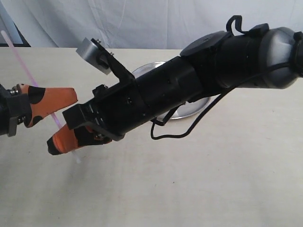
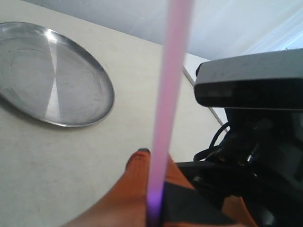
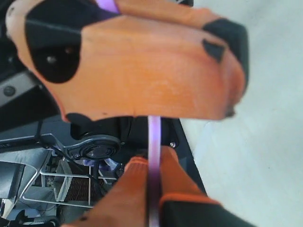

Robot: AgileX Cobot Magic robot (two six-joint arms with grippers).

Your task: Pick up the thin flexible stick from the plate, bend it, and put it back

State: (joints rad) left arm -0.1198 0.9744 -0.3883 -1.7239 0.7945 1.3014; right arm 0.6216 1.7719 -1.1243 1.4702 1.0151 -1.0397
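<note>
bend step | left gripper (image 2: pixel 154 189), right gripper (image 3: pixel 152 184) both clamped on thin flexible stick (image 2: pixel 171 71), left of frame | you swing wrists inward slowly, no kink

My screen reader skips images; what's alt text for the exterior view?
The left gripper and right gripper grip a thin pink stick, straight and tilted above the pale table; the right arm partly hides a steel plate behind it.

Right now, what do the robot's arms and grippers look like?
The right arm is a black tube with a rounded grey joint, a loose black cable and a silver-grey camera box. The left gripper and right gripper have tapered orange fingers with black patches.
</note>
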